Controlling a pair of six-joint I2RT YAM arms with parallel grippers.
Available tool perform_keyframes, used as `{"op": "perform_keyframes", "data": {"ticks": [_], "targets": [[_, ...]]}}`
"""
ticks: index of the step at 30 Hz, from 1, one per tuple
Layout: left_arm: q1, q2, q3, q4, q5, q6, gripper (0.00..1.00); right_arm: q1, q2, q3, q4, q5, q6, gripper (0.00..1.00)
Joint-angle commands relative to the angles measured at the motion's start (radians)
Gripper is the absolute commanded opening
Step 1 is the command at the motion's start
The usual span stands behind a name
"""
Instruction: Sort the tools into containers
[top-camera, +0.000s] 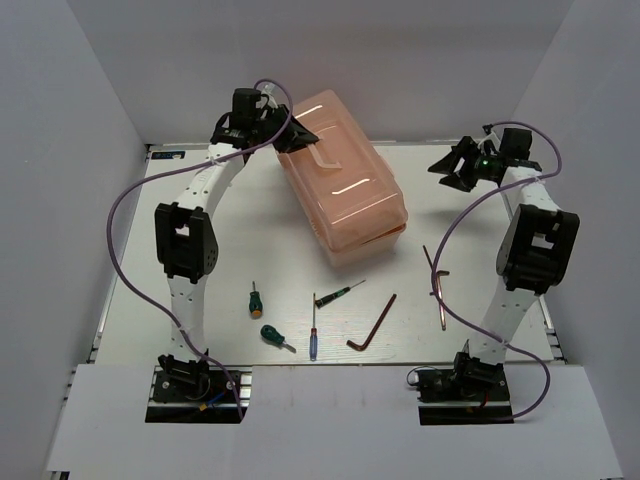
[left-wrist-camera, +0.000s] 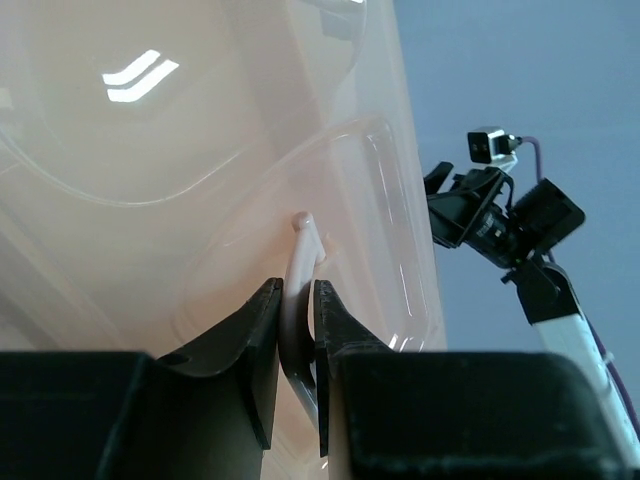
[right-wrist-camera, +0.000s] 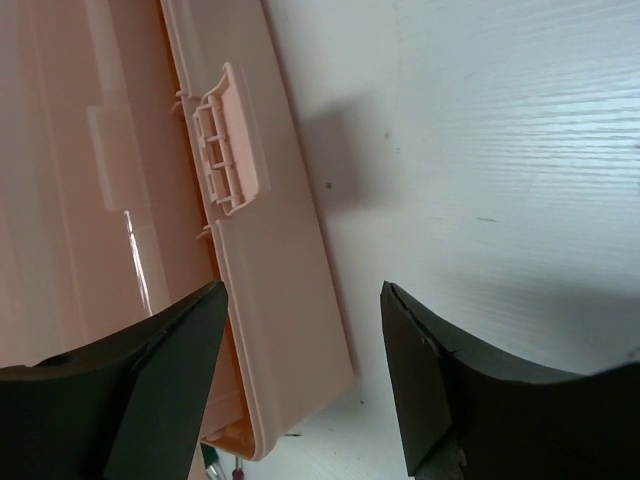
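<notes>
The salmon-pink toolbox stands slightly open at the back middle of the table. My left gripper is at its far end, shut on the pale lid handle, which sits pinched between the jaws of the left gripper. My right gripper hangs open and empty to the right of the box; in its own view the right gripper frames the box's edge and latch. Two stubby green screwdrivers, a green precision screwdriver and a blue one lie in front.
A dark hex key lies near the front edge. Another dark hex key and a copper one lie by the right arm's base link. White walls enclose the table on three sides.
</notes>
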Motion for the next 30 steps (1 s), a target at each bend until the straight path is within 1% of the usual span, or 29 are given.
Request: {"op": "perform_keyframes", "data": {"ticks": [1,2,3,4,6,10,14,15,19,26,28,30], "targets": [[0.033,-0.101,-0.033,0.058,0.072,0.032,0.00,0.007,0.046,0.029,0.106,-0.139,0.084,0.69],[0.033,-0.101,-0.033,0.070,0.072,0.032,0.00,0.007,0.060,0.040,0.112,-0.184,0.090,0.69],[0.033,-0.092,-0.033,0.070,0.095,0.032,0.00,0.010,0.102,0.053,0.132,-0.200,0.115,0.67],[0.033,-0.092,-0.033,0.081,0.095,0.032,0.00,0.016,0.118,0.092,0.134,-0.209,0.124,0.67],[0.033,-0.081,-0.033,0.091,0.127,0.032,0.00,0.030,0.161,0.116,0.129,-0.238,0.124,0.65],[0.033,-0.051,-0.033,0.092,0.150,0.032,0.00,0.076,0.230,0.202,0.129,-0.218,0.097,0.65],[0.033,-0.051,-0.033,0.092,0.159,0.032,0.00,0.119,0.282,0.247,0.131,-0.215,0.095,0.65],[0.033,-0.051,-0.033,0.092,0.159,0.032,0.00,0.140,0.284,0.254,0.137,-0.212,0.097,0.67],[0.033,-0.041,-0.033,0.082,0.169,0.041,0.00,0.176,0.311,0.284,0.164,-0.192,0.107,0.67],[0.033,-0.041,-0.033,0.082,0.189,0.041,0.00,0.193,0.383,0.368,0.128,-0.119,0.097,0.67],[0.033,-0.041,-0.033,0.082,0.189,0.041,0.00,0.227,0.417,0.411,0.120,-0.123,0.104,0.67],[0.033,-0.041,-0.033,0.082,0.189,0.041,0.00,0.231,0.446,0.429,0.123,-0.132,0.110,0.62]]}}
